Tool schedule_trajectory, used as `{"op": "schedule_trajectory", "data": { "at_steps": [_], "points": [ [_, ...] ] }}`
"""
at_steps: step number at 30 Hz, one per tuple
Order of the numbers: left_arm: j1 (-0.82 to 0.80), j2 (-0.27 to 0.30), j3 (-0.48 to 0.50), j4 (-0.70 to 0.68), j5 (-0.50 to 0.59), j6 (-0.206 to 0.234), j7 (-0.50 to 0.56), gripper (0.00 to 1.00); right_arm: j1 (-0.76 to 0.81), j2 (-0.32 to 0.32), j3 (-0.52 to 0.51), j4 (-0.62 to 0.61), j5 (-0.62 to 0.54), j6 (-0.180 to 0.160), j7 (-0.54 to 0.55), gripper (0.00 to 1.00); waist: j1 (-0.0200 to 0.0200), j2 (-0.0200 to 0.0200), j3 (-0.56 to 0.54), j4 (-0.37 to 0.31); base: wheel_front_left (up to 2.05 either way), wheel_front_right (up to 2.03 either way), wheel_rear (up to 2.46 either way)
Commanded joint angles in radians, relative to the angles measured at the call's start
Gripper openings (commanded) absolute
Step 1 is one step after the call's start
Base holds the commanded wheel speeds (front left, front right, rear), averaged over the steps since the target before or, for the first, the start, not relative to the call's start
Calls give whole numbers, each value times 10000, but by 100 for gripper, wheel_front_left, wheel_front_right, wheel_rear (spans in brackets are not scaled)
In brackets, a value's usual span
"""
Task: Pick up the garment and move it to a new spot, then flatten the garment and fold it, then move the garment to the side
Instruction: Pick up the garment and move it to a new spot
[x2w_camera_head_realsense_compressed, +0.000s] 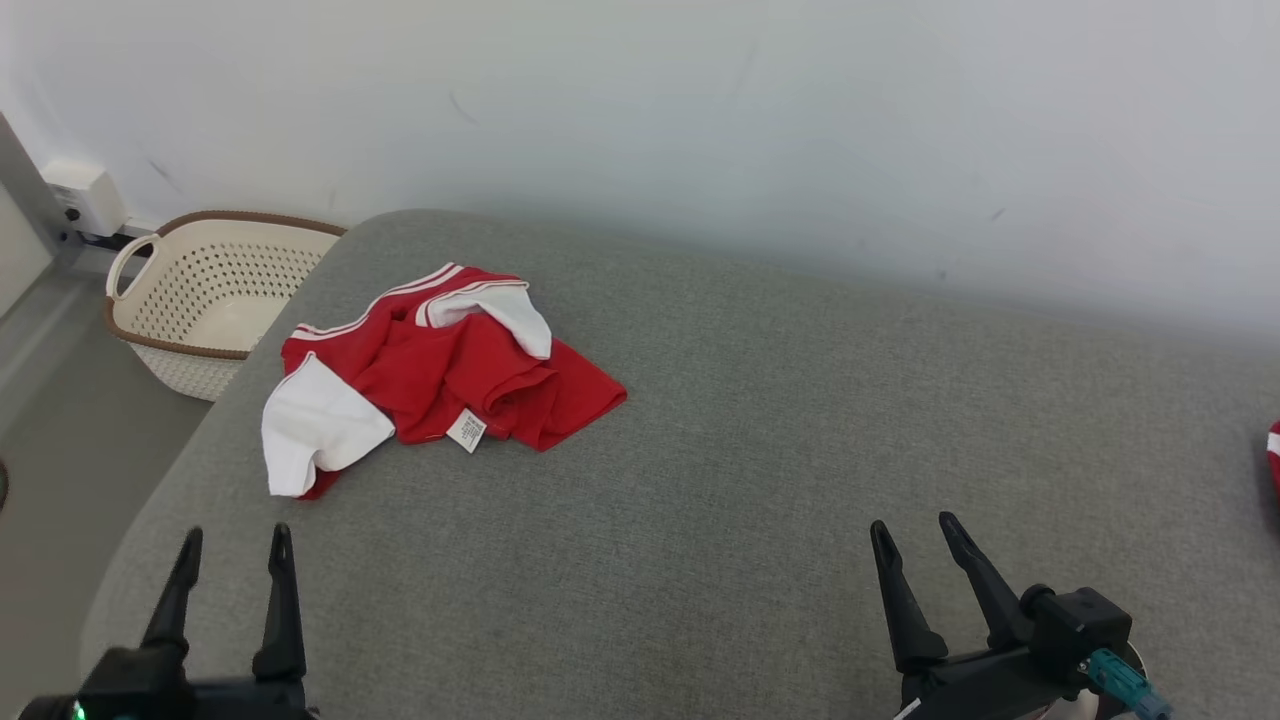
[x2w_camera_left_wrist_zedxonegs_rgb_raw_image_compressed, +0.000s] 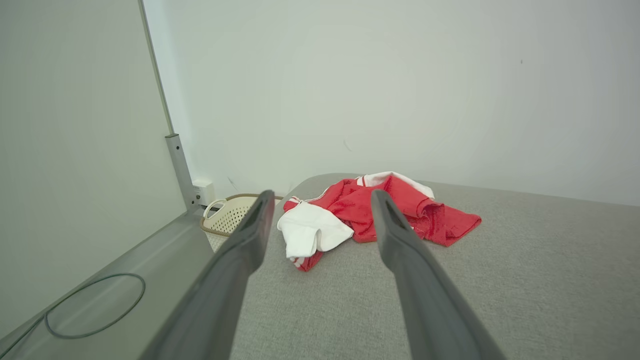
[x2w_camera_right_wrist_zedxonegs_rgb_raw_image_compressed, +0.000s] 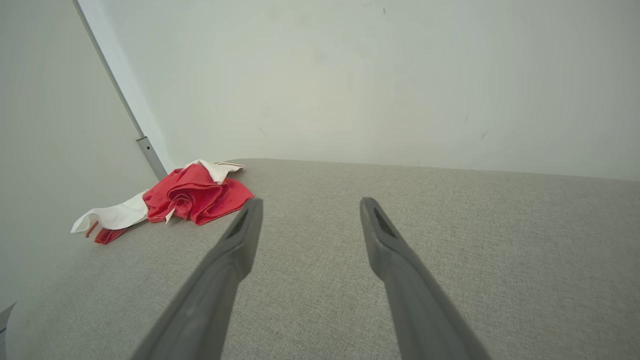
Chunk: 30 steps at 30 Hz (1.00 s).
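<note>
A red garment with white sleeves and white stripes (x2w_camera_head_realsense_compressed: 440, 375) lies crumpled at the far left of the grey padded surface (x2w_camera_head_realsense_compressed: 760, 440), a small white label showing at its near edge. In the left wrist view the garment (x2w_camera_left_wrist_zedxonegs_rgb_raw_image_compressed: 370, 212) is straight ahead beyond the fingertips. In the right wrist view the garment (x2w_camera_right_wrist_zedxonegs_rgb_raw_image_compressed: 185, 197) lies off to the left. My left gripper (x2w_camera_head_realsense_compressed: 235, 540) hovers open near the front left edge, well short of the garment. My right gripper (x2w_camera_head_realsense_compressed: 915, 530) hovers open at the front right, far from it. Both hold nothing.
A cream perforated basket with a brown rim (x2w_camera_head_realsense_compressed: 215, 290) stands on the floor past the surface's left edge. A white wall (x2w_camera_head_realsense_compressed: 700, 110) backs the surface. A bit of red-and-white cloth (x2w_camera_head_realsense_compressed: 1274, 455) peeks in at the right edge. A cable (x2w_camera_left_wrist_zedxonegs_rgb_raw_image_compressed: 95, 305) loops on the floor.
</note>
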Motion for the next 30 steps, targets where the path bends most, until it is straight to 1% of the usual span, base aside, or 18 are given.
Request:
{"op": "schedule_trajectory", "data": {
  "at_steps": [1, 4, 8, 14, 21, 23, 30],
  "points": [
    [-292, 114, -8, -34, 68, -78, -40, 100, -132, -55, 87, -34, 62, 2, -21, 100, 0, -1, 76, -196, 0, 0, 0],
    [-806, 307, -44, 18, 78, -193, 25, 100, -169, -78, 283, -73, 81, 2, -19, 100, 0, -1, 199, -435, 0, 0, 0],
    [-1509, 454, 82, 230, -177, -322, 116, 100, -329, -96, 534, -123, 108, 2, -21, 100, 0, -1, 420, -785, 0, 0, 0],
    [-2352, 588, 358, 711, -549, -377, 100, 100, -532, -246, 669, -216, 102, 2, -19, 100, 0, -1, 810, -1287, 0, 0, 0],
    [-3558, 986, 440, 1691, -613, -506, 90, 100, -896, -446, 853, -439, 156, 2, -19, 100, 0, -1, 1429, -2049, 0, 0, 0],
    [-3916, 1125, 431, 2004, -641, -604, 102, 100, -1010, -475, 895, -498, 167, 2, -20, 100, 0, -1, 1608, -2254, 0, 0, 0],
    [-5085, 1536, 612, 3375, -851, -739, 145, 100, -1392, -629, 1077, -655, 165, 2, -20, 100, 0, -1, 2184, -2904, 0, 0, 0]
  ]
}}
